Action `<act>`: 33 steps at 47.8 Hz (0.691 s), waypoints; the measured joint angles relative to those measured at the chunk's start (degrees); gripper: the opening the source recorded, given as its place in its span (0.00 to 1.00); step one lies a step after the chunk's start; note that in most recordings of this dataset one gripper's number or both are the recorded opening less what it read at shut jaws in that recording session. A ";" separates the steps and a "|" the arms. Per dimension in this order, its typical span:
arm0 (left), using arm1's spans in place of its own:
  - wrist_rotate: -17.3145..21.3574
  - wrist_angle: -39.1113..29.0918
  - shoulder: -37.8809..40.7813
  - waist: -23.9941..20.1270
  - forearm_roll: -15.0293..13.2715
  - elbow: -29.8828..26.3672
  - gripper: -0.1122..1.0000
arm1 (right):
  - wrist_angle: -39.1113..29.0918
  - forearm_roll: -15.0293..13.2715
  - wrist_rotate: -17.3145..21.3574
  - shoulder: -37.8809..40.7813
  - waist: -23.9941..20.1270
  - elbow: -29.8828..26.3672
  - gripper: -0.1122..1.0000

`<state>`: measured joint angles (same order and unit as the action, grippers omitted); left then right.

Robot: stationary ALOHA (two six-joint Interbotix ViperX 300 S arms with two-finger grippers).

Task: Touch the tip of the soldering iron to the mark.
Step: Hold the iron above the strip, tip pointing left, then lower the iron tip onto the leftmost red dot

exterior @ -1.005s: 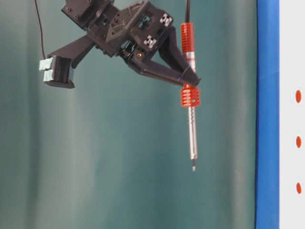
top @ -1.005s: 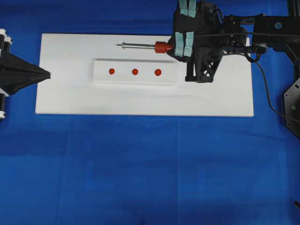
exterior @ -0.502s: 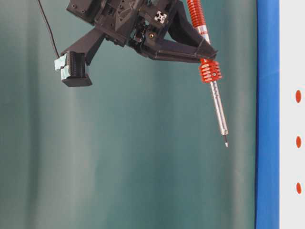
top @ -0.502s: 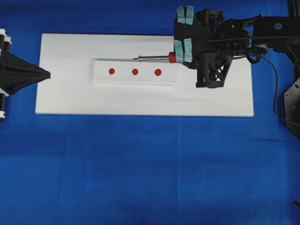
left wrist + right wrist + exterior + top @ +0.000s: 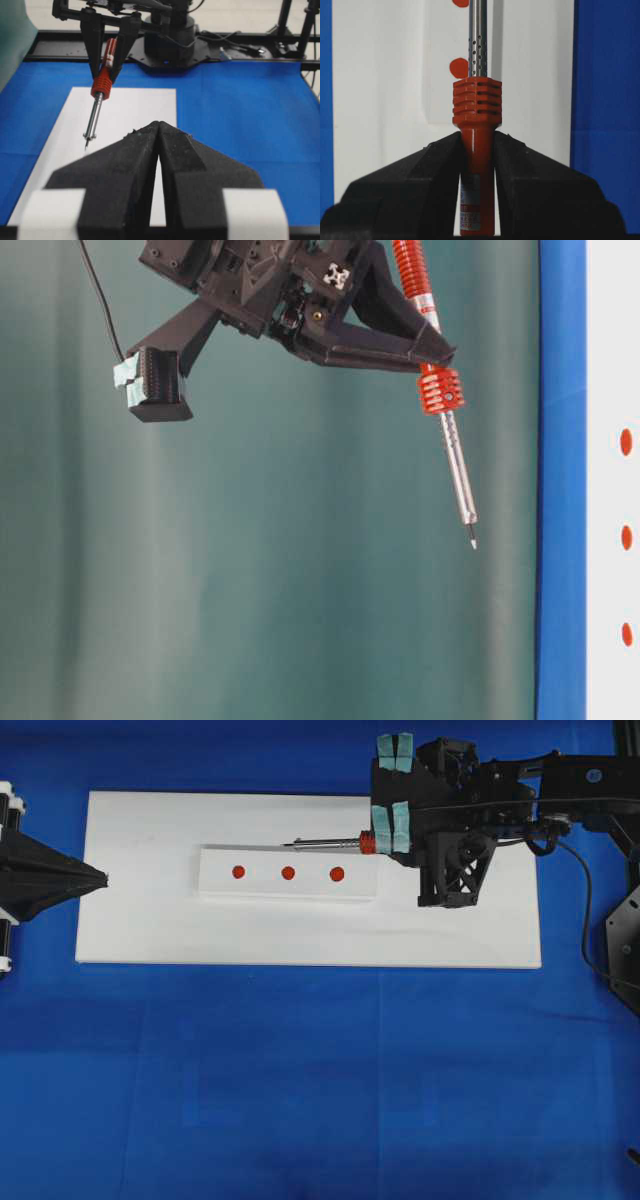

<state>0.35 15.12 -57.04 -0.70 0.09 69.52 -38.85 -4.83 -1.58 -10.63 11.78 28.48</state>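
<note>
So from my end: blue desk [image 5: 300,1100] with a big white board [image 5: 150,930] on it, and a white block [image 5: 288,885] on the board carrying three red dots. My right pincer [image 5: 477,150] is clamped on the orange handle of the soldering iron [image 5: 330,844], shaft sticking out past the jaws toward the block. The tip [image 5: 472,540] hangs in the air, angled down, by the block's far edge, short of the mark [image 5: 288,873]. Left pincer [image 5: 157,135] sits closed and empty at the board's left end.
</note>
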 measured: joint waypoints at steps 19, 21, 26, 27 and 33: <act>-0.09 0.00 0.00 0.09 0.00 0.00 0.10 | 0.35 -0.09 0.44 5.27 -0.26 -2.37 0.16; 0.00 -0.09 0.00 0.09 0.00 0.00 0.10 | 0.62 0.00 0.44 6.42 -0.35 -2.81 0.16; -0.09 -0.09 0.00 0.09 0.00 0.00 0.10 | 1.41 0.00 0.44 9.23 -0.62 -4.04 0.16; -0.09 -0.09 0.00 0.09 0.00 0.00 0.10 | 1.67 -0.09 0.44 9.84 -0.62 -4.22 0.16; -0.09 -0.09 0.00 0.09 0.00 0.00 0.10 | 2.64 0.00 0.53 12.92 -0.88 -5.80 0.16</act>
<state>0.26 15.03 -57.04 -0.62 0.09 69.52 -36.21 -4.83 -1.05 2.29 10.90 22.68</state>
